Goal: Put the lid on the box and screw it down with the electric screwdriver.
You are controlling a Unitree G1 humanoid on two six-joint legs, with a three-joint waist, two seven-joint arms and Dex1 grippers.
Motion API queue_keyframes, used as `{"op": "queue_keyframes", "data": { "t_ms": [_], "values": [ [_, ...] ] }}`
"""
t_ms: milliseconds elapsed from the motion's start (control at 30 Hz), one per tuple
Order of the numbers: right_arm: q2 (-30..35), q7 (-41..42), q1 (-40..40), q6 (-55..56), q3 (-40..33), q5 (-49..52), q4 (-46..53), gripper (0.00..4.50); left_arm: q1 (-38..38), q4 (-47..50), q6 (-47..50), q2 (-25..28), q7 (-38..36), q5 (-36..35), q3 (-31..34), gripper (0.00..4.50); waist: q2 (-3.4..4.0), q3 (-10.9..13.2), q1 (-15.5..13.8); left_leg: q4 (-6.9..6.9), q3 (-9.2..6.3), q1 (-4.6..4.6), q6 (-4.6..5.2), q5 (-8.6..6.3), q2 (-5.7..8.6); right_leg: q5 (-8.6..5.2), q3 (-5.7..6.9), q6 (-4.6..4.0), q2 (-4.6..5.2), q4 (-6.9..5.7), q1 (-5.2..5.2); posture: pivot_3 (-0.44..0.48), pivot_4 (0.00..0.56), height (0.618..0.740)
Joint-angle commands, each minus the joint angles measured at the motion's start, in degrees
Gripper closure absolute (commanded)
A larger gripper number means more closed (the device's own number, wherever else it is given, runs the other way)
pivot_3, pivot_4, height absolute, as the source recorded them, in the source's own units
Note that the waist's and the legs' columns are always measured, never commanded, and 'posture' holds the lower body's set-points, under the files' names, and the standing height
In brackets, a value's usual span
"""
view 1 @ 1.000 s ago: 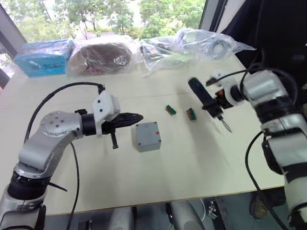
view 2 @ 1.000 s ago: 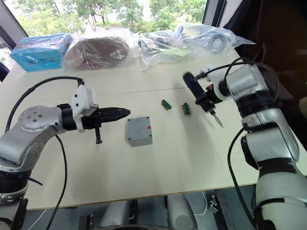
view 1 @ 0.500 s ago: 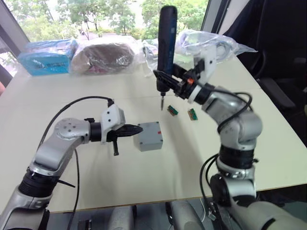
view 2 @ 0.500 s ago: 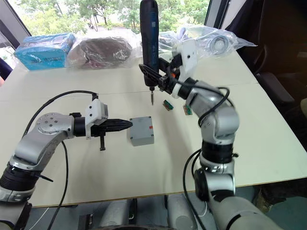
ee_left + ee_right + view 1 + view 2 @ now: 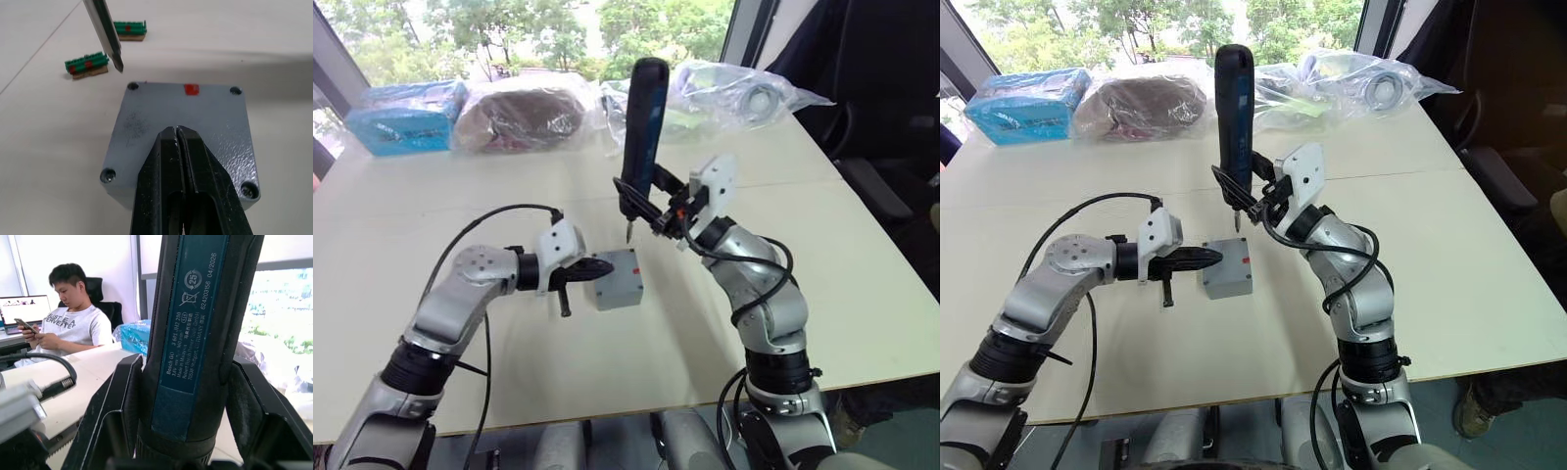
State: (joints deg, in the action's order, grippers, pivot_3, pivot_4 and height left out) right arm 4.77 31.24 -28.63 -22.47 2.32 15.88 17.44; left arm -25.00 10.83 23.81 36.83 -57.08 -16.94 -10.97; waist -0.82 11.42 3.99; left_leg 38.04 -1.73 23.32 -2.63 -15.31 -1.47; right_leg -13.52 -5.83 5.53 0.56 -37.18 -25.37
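The grey box (image 5: 621, 295) stands mid-table with the flat grey lid (image 5: 142, 122) lying on it; screw holes show in the lid's corners and a red mark at its right edge. My left gripper (image 5: 176, 130) is shut, its black tips resting on top of the lid with nothing between them. My right gripper (image 5: 652, 209) is shut on the electric screwdriver (image 5: 641, 122), which it holds nearly upright. The screwdriver's thin metal bit (image 5: 105, 35) hovers just above one far corner of the lid, close to that corner's screw hole.
Two small green-and-red pieces (image 5: 87, 65) lie just beyond the box. A blue package (image 5: 401, 117), a brown bag (image 5: 524, 117) and clear plastic bags (image 5: 729, 90) line the table's far edge. A seated person (image 5: 73, 328) shows in the right wrist view.
My right arm swung the screwdriver in from the right, stood it upright and brought its bit down over the box's far corner. My left gripper came down onto the lid.
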Motion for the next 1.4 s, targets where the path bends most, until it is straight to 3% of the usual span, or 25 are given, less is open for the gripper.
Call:
{"op": "queue_keyframes", "data": {
  "t_ms": [33, 700, 900, 1033, 1400],
  "values": [
    [0.16, -0.31, 0.46, 4.07, 0.98, 0.11, 1.13, 2.61, -0.15, 0.05, -1.34, -0.33, 0.09, 0.91, -0.1, 4.5, 0.0, 0.0, 0.0, 0.0, 0.0, 0.0, 0.0, 0.0, 0.0, 0.0, 0.0, 0.0, 0.0, 0.0, 0.0, 0.0, 0.15, 0.74],
    [2.89, 0.11, 3.66, 11.72, 3.49, -1.47, -4.25, 2.61, 0.07, -0.6, -1.41, -0.79, -0.87, 2.71, -0.83, 4.5, -0.02, -0.01, -0.01, 0.01, -0.01, -0.06, 0.0, 0.0, 0.0, 0.0, 0.0, 0.0, 0.0, -0.02, 0.06, 0.0, 0.15, 0.74],
    [4.84, 0.53, 6.69, 9.2, 7.12, -3.75, -6.13, 2.61, 0.63, -1.63, -1.74, -0.86, -0.82, 3.36, -1.23, 4.5, -0.05, -0.07, 0.0, 0.01, -0.01, -0.19, 0.0, 0.0, 0.0, 0.0, 0.0, 0.0, 0.0, -0.02, 0.19, 0.0, 0.15, 0.74],
    [6.2, -0.42, 8.59, 4.93, 9.18, -5.26, -6.88, 2.61, 0.92, -2.3, -2.15, -0.83, -0.73, 3.88, -1.74, 4.5, -0.28, -0.4, 0.06, -0.14, 0.01, -1.02, 0.01, -0.01, 0.0, -0.18, -0.01, -0.13, 0.0, 0.12, 1.0, 0.0, 0.15, 0.74],
    [7.12, -2.94, 8.91, -5.44, 10.65, -5.55, -7.19, 2.61, 1.46, -3.68, -2.86, -1.17, -0.83, 4.78, -2.34, 4.5, -0.77, -1.73, 0.11, -0.51, 0.0, -2.21, 0.0, -0.03, -0.04, -0.57, -0.03, -0.22, 0.02, 0.29, 2.01, 0.0, 0.15, 0.74]
  ]
}}
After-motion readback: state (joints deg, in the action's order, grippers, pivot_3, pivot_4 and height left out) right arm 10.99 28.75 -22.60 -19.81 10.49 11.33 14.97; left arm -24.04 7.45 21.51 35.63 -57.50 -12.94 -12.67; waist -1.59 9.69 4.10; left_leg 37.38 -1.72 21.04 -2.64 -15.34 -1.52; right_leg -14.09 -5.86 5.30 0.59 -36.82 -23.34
